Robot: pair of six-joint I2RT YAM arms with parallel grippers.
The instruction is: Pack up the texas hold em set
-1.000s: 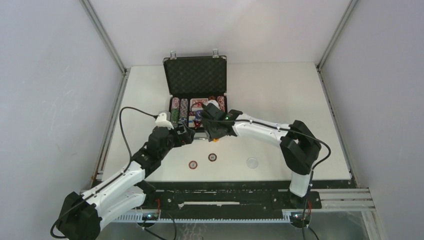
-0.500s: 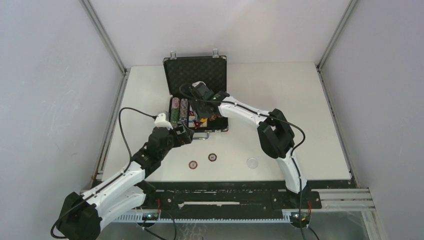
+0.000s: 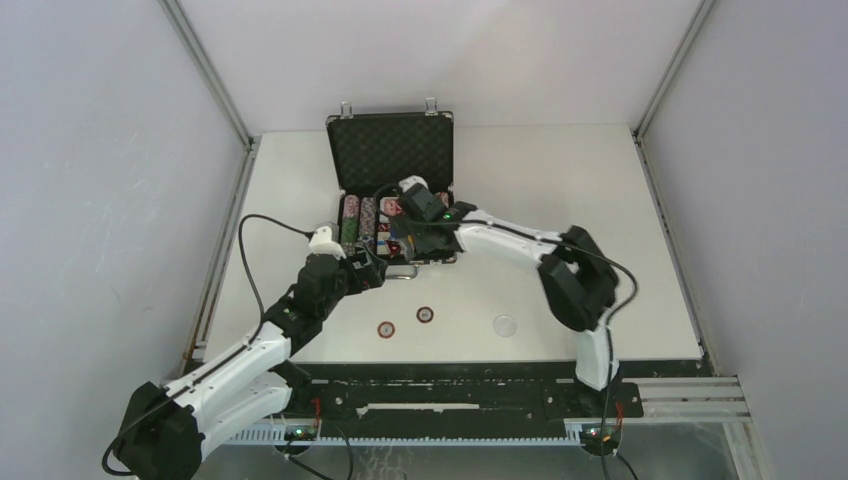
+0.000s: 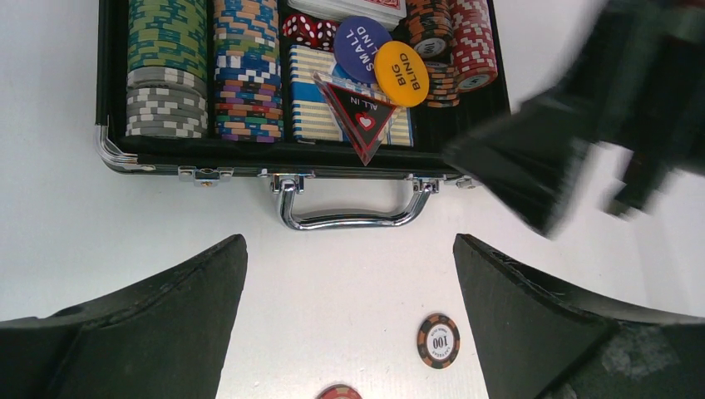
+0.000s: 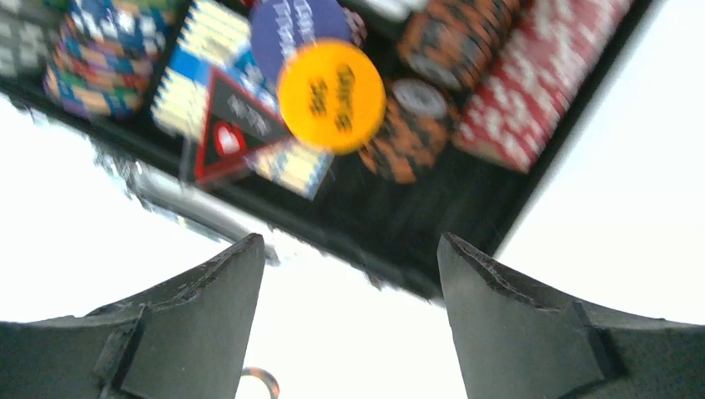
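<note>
I found the case (image 3: 392, 150) lying 9-to-3, handle (image 4: 349, 218) toward 6. Only the wrist views let me read the buttons (image 4: 401, 73). The left gripper (image 4: 349, 243) and right gripper (image 5: 349, 241) were both spread, empty.

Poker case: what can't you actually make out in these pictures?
Right wrist view: motion blur smears the lettering on the yellow button.
Top view: the right arm covers part of what lies in the case.
Left wrist view: the bottom edge cuts off a red chip, hiding its value.
Top view: the pale disc is too small to identify.

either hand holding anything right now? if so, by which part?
Nothing held. Left hand is open and empty, near the case handle; right hand is open and empty, over its front edge.
</note>
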